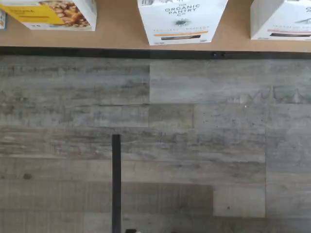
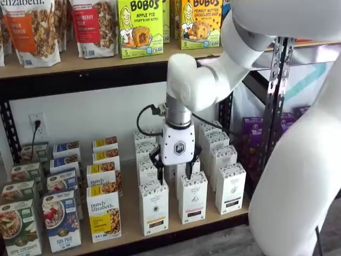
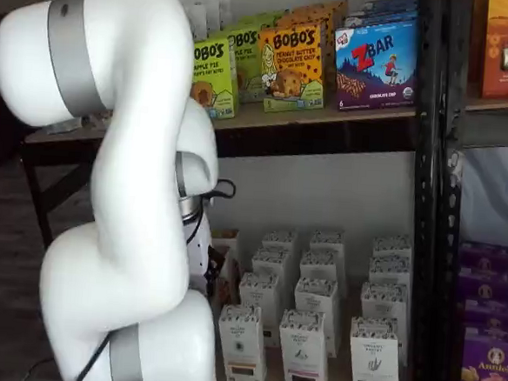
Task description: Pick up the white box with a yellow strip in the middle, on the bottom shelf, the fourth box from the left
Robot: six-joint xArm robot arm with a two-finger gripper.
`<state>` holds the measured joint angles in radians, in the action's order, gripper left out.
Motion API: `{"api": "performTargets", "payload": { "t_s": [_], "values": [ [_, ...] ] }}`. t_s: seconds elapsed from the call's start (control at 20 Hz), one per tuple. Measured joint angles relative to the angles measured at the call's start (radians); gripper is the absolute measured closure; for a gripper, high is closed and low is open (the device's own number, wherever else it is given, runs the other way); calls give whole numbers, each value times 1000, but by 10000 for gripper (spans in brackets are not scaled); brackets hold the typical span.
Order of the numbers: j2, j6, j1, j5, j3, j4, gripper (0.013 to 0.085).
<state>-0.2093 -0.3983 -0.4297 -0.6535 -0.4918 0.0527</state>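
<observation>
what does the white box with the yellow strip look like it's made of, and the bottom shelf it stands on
The white box: probably matte printed paperboard, judging by its crisp folded edges and flat print. The bottom shelf: a light tan board, seemingly wood or fibreboard with a smooth unvarnished look, edged by a black front rail that looks like painted metal.

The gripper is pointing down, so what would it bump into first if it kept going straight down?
Probably the floor: the gripper hangs fingers-down in front of the cartons on the bottom shelf. Depth is unclear, but the wrist view shows floor below, so it should pass just in front.
</observation>
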Motion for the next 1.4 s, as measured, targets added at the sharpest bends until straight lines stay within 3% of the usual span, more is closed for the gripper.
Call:
{"api": "performTargets", "payload": {
  "t_s": [0.2,0.45,1.0,1.4],
  "values": [
    [69,36,23,68,1,13,130],
    [149,105,41,142,-7,67,130],
    [322,177,36,247,-78,143,130],
    [467,156,52,276,-198,100,130]
  ]
}}
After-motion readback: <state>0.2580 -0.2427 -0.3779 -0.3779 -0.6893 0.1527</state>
